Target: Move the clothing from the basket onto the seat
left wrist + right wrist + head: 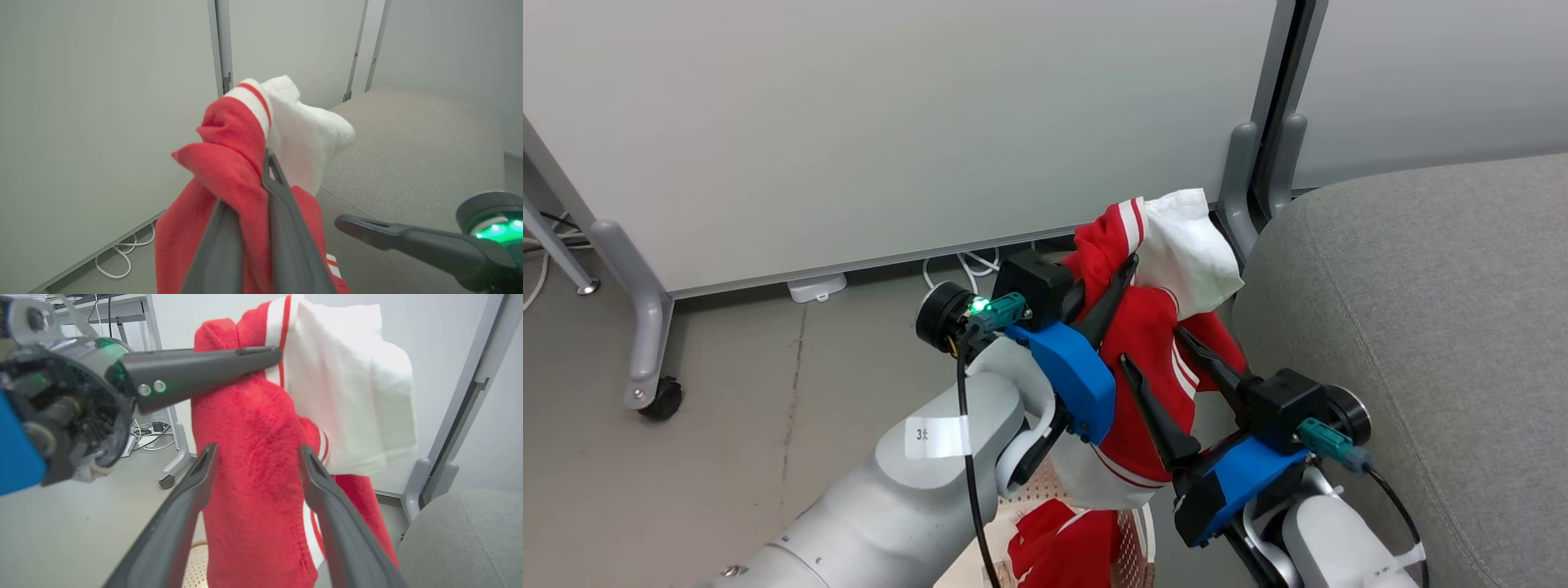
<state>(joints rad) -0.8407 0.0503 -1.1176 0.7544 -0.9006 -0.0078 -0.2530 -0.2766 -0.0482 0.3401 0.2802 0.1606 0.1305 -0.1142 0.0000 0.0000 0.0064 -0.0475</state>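
A red garment with white panels and stripe trim hangs in the air above the basket, close to the left edge of the grey seat. My left gripper is shut on its upper fold; in the left wrist view the gripper pinches the red cloth. My right gripper is open lower down, at the hanging cloth. In the right wrist view its fingers frame the garment. A second, nearly all red garment lies in the basket.
Grey partition panels stand behind, on legs with a caster at the left and a post beside the seat. White cables and a power strip lie on the floor under the panel. The seat reaches off to the right.
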